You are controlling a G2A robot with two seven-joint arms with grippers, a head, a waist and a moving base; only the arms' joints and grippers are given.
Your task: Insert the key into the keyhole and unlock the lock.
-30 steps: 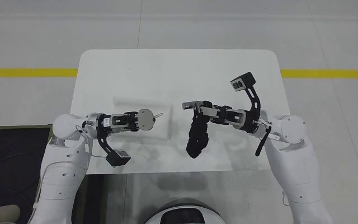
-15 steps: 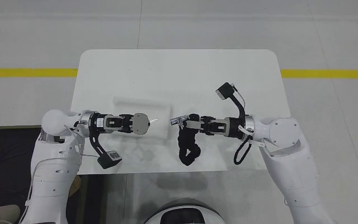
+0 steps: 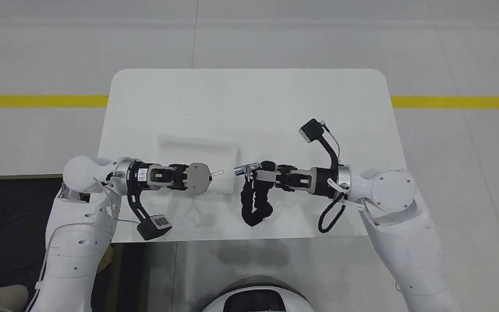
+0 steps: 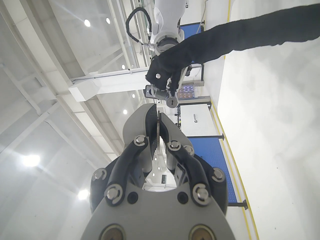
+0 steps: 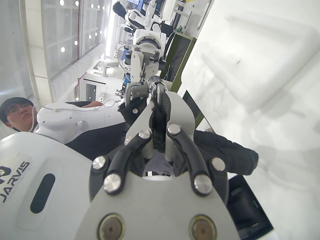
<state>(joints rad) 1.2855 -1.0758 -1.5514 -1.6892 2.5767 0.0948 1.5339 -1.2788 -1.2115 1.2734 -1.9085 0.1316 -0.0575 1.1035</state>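
My left gripper (image 3: 204, 175) hovers over the table's front left, shut on a thin metal key (image 3: 217, 172) whose tip points right. In the left wrist view the key (image 4: 158, 128) sits edge-on between the closed fingers (image 4: 150, 116). My right gripper (image 3: 260, 173) faces it, shut on the lock (image 3: 248, 168), a metal head on a black fabric-covered cable (image 3: 253, 204) that hangs down in a loop. The lock's round keyhole face (image 4: 172, 101) looks toward the key, a short gap away. The metal lock head (image 5: 137, 91) pokes out past my right gripper (image 5: 160, 101).
The white table (image 3: 335, 93) holds a low white block (image 3: 199, 147) beneath the left gripper. Both grippers hang a bit to the front of the table's middle. A yellow floor line (image 3: 47, 101) runs behind the table.
The right gripper has carried the lock left and nearer the table's front; the left gripper has also shifted frontward with the key. The gap between key tip and lock has narrowed.
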